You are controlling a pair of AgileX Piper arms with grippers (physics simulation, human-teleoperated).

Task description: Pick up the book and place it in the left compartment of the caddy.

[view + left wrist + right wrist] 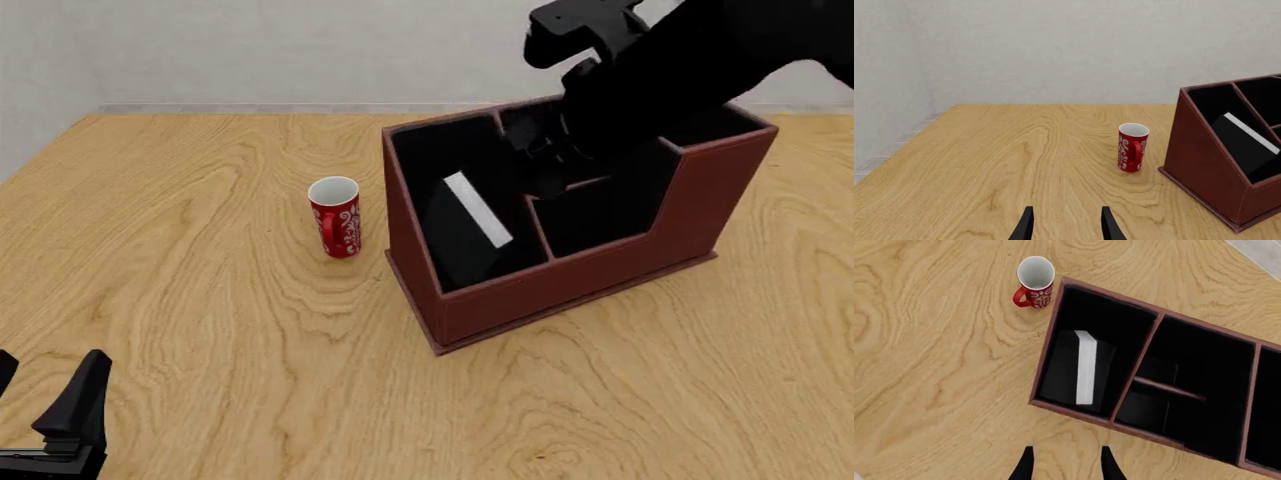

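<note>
1. The book [1087, 367] already lies inside the caddy [574, 280], in the left compartment [1101, 325], the long slot at the caddy's left end. It leans at a tilt against the slot's wall, white page edge up, and nothing grips it.

2. The right gripper [1064, 465] hangs above the caddy, near its front wall, looking straight down into the compartments. Its fingers are spread with bare gap between them and hold nothing. In the front view the right arm is a dark mass over the caddy's back sections, and the fingertips cannot be made out there.

3. The left gripper [1064, 227] sits low over the wooden table [200, 330], well apart from the caddy on the cup's side. Its fingers are likewise spread and empty.

4. A small red patterned cup [335, 217] stands upright on the table just beside the caddy's left end, not touching it.

5. Judged from how things lie, placement looks done and the step in hand is the release and retreat. The next move seems to call only for lifting the right arm clear of the caddy without brushing the walls, the leaning book, or the cup.
</note>
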